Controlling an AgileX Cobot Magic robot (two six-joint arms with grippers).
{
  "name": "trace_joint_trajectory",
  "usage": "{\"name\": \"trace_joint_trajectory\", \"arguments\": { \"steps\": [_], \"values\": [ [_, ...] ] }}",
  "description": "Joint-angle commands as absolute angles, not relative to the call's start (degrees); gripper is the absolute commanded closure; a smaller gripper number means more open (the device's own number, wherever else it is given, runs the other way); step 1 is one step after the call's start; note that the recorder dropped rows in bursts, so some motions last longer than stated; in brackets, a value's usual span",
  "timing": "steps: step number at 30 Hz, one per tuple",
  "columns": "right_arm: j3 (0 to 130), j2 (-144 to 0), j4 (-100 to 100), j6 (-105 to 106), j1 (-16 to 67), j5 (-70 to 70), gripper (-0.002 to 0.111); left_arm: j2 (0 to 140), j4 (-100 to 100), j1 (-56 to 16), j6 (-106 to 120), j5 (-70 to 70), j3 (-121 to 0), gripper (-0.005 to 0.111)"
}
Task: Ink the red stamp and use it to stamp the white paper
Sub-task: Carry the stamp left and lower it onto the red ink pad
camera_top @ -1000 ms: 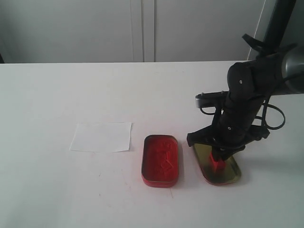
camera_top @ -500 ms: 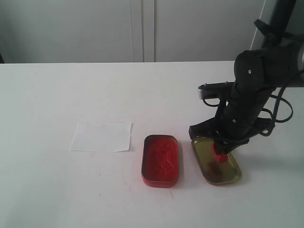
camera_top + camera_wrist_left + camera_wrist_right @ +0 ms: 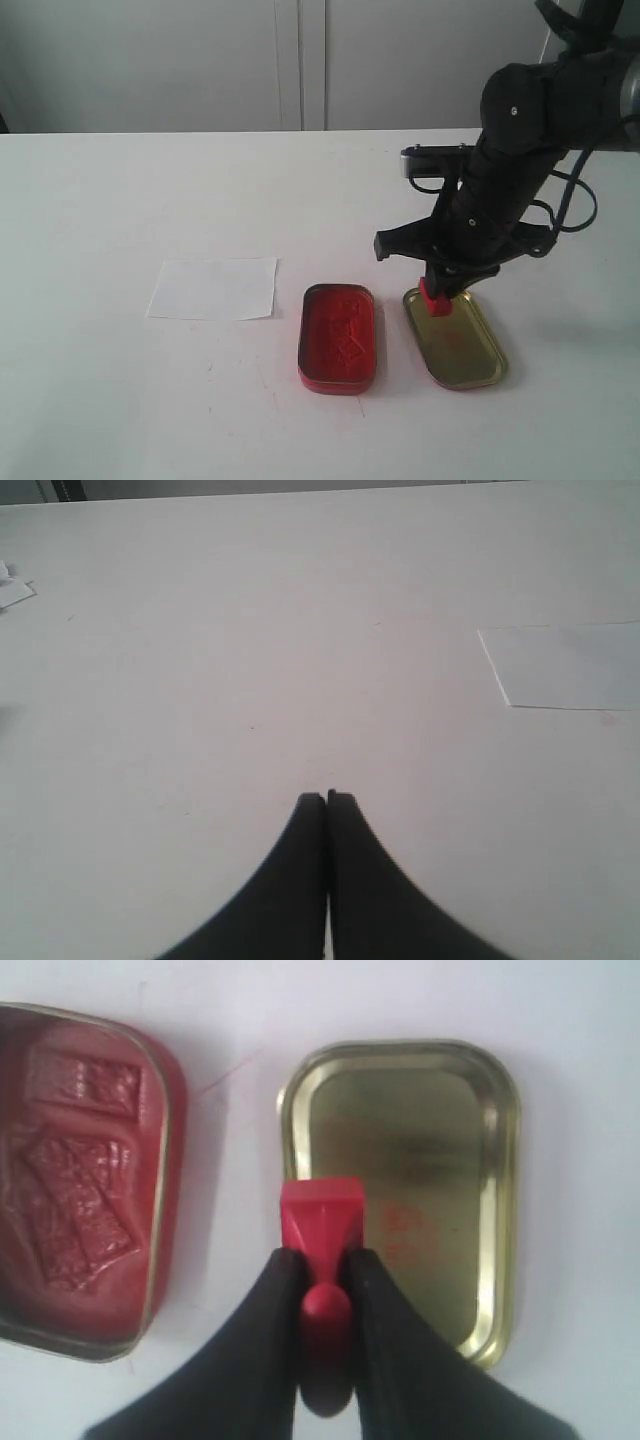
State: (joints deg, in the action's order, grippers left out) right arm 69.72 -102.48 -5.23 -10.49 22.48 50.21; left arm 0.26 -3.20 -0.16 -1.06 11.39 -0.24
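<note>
My right gripper (image 3: 437, 290) (image 3: 323, 1260) is shut on the red stamp (image 3: 435, 298) (image 3: 322, 1222), pinching its knob handle, and holds it in the air above the far-left edge of the gold tin lid (image 3: 455, 338) (image 3: 405, 1175). The open ink tin (image 3: 338, 337) (image 3: 75, 1175) with its red pad lies just left of the lid. Further left on the table lies the white paper (image 3: 214, 288) (image 3: 565, 665), flat and unmarked. My left gripper (image 3: 327, 798) is shut on nothing above bare table; the exterior view does not show it.
A faint red smear marks the inside of the gold lid (image 3: 410, 1232). White cabinet doors (image 3: 300, 60) stand behind the table's far edge. Small white scraps (image 3: 12, 588) lie far off in the left wrist view.
My right gripper has lifted the red stamp out of the gold lid and carried it up and leftward, toward the ink tin. The left gripper shows only now.
</note>
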Motion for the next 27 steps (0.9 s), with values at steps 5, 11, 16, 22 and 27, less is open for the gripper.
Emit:
{"name": "trace_joint_trajectory", "arguments": {
  "steps": [5,11,16,22,27],
  "values": [
    [73.0,-101.8,-5.8,-13.0,27.6,50.7,0.108,0.0,-3.4,-0.1,-1.1,11.2,0.0,0.107],
    [75.3,-102.1,-5.8,-14.2,30.9,51.0,0.108,0.0,-3.4,-0.1,-1.1,11.2,0.0,0.107],
    [78.4,-104.1,-5.4,-15.3,33.7,52.7,0.108,0.0,-3.4,-0.1,-1.1,11.2,0.0,0.107],
    [81.6,-106.9,-4.3,-16.1,36.8,52.9,0.108,0.0,-3.4,-0.1,-1.1,11.2,0.0,0.107],
    [84.0,-109.5,-0.5,-18.4,39.0,55.0,0.108,0.0,-3.4,-0.1,-1.1,11.2,0.0,0.107]
  ]
}}
